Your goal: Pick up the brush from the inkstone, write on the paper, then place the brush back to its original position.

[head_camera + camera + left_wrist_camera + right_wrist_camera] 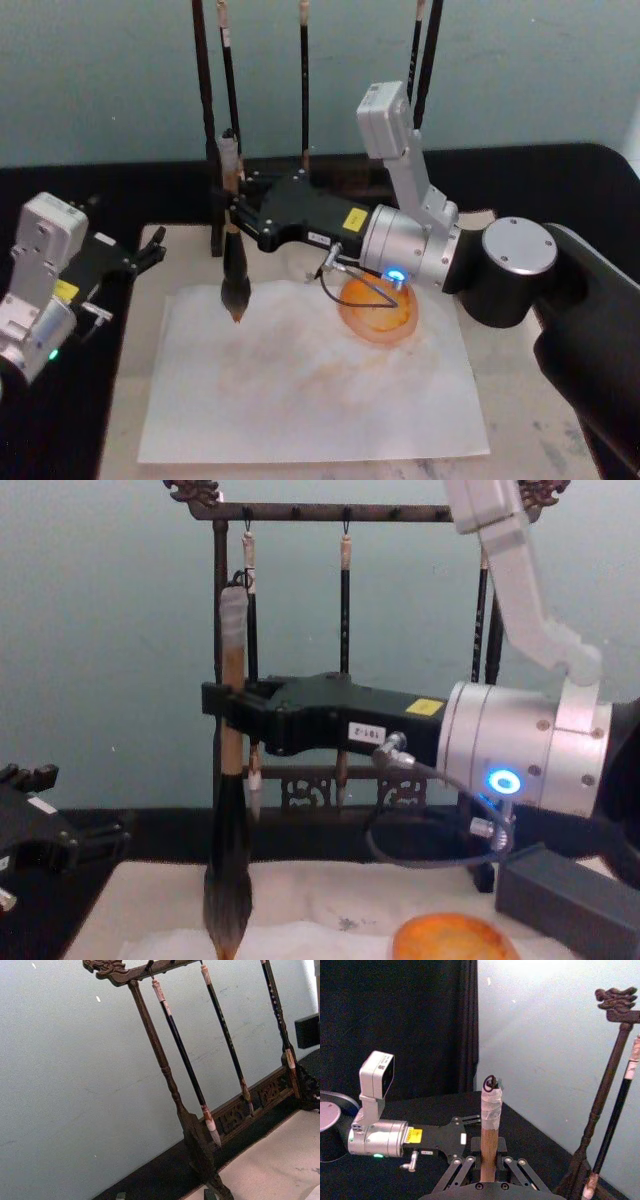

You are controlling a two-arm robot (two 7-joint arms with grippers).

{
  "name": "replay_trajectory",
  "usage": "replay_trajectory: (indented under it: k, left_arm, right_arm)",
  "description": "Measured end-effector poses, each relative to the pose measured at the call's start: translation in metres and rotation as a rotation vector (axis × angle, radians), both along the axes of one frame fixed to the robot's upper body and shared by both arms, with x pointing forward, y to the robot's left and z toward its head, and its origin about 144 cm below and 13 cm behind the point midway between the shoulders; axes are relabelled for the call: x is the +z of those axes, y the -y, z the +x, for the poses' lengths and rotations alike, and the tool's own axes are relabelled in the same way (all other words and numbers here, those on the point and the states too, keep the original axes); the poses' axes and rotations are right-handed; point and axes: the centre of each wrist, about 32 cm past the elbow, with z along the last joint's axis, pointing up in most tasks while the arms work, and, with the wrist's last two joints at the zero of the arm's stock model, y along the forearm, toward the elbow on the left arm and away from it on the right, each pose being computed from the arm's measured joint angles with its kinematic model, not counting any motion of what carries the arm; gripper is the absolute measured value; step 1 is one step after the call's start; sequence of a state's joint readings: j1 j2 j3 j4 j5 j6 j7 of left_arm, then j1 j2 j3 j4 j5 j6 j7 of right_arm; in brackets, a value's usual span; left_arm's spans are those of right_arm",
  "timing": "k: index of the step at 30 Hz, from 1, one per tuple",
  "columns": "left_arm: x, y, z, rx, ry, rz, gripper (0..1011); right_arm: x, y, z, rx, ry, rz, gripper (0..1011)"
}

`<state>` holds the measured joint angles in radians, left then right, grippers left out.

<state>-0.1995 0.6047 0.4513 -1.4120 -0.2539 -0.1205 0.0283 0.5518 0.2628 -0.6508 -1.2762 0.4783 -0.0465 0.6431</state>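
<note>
The brush (235, 270) hangs upright, tan handle (232, 680) up and dark bristle head (227, 900) down. My right gripper (232, 207) is shut on the handle, reaching in from the right; the right wrist view shows the handle (489, 1135) rising between its fingers. The bristle tip sits at or just above the upper left part of the white paper (300, 395); I cannot tell if it touches. The orange inkstone (378, 308) lies on the paper's right side, under my right wrist. My left gripper (148, 252) rests open at the table's left, apart from everything.
A dark wooden brush rack (215, 150) with thin black brushes (185, 1060) stands at the back, just behind the held brush. A cream felt mat (505, 400) lies under the paper. Black table cloth (130, 190) surrounds it.
</note>
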Motion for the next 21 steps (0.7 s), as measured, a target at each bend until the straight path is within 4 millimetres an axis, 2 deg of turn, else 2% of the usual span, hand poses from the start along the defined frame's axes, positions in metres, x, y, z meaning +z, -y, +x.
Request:
replay_trajectory:
  k: [21]
  left_arm:
    - [0.0000,0.0000,0.0000,0.000,0.000,0.000,1010]
  right_arm:
    - [-0.0109,-0.0050,0.0020,0.008,-0.023,-0.012,176]
